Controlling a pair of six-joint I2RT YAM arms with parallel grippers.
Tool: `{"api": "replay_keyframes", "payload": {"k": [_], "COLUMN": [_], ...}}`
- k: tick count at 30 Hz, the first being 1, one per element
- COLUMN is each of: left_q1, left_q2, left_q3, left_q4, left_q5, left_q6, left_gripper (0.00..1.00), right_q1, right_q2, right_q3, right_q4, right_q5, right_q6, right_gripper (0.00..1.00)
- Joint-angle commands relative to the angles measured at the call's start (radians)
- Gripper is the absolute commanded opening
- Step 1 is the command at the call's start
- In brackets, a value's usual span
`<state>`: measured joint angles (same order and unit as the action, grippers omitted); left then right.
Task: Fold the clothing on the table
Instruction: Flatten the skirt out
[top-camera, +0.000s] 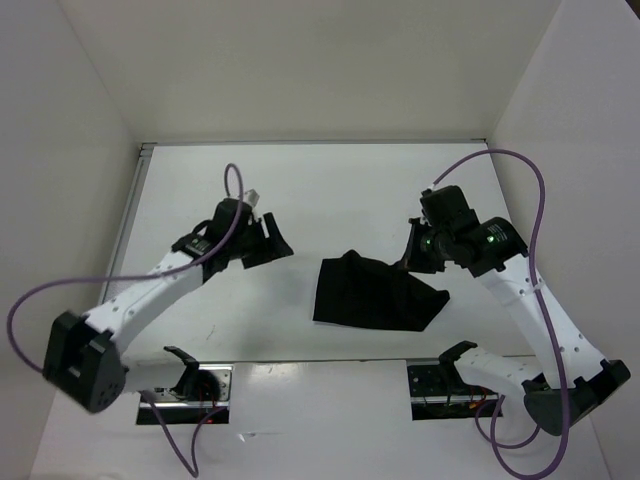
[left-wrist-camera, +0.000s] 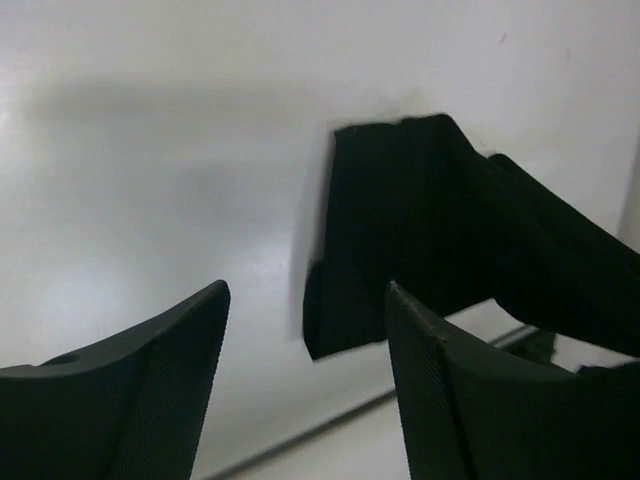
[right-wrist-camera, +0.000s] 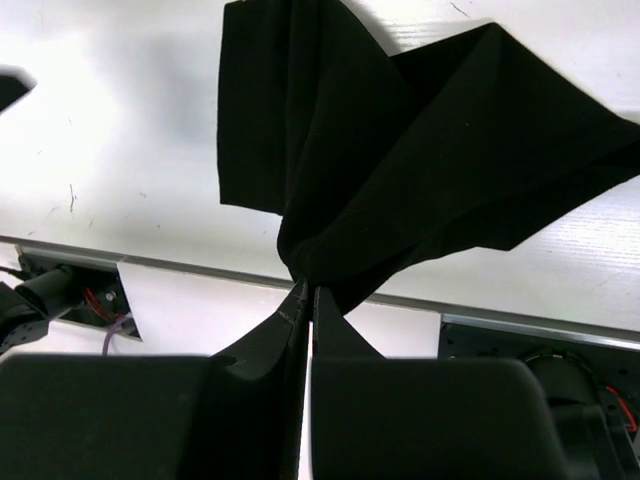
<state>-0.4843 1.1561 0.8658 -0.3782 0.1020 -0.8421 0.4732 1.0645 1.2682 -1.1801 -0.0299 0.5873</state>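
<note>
Over the table (top-camera: 300, 190), raised right pincer (right-wrist-camera: 305, 292) clamps the clothing (top-camera: 370, 295); left pincer (top-camera: 278, 238) hangs apart.

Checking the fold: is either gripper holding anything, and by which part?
The right gripper pinches the clothing by a gathered bit on its far side; the left gripper holds nothing.

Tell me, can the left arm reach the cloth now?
Probably yes: left tool open, only bare table between it and the cloth; right tool pinches the opposite side.

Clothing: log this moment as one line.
left gripper: open, empty | right gripper: shut on clothing edge | clothing: bunched, partly lifted off table
</note>
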Motion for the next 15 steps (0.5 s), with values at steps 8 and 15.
{"api": "replay_keyframes", "payload": {"k": [8,15], "left_q1": [0.036,-0.005], "left_q2": [0.465,0.642], "left_q3": [0.168,0.234], "left_q4": [0.326,0.384], "left_q5": [0.171,0.202], "left_q6": [0.051,0.017], "left_gripper": [0.7,0.71], "right_q1": [-0.005,-0.005], "right_q2": [-0.012,-0.012], "right_q3": [-0.007,0.002], "right_q4": [0.028,0.019], "right_q5": [0.002,0.022], "right_q6": [0.037,0.037], "right_gripper": [0.0,0.0]}}
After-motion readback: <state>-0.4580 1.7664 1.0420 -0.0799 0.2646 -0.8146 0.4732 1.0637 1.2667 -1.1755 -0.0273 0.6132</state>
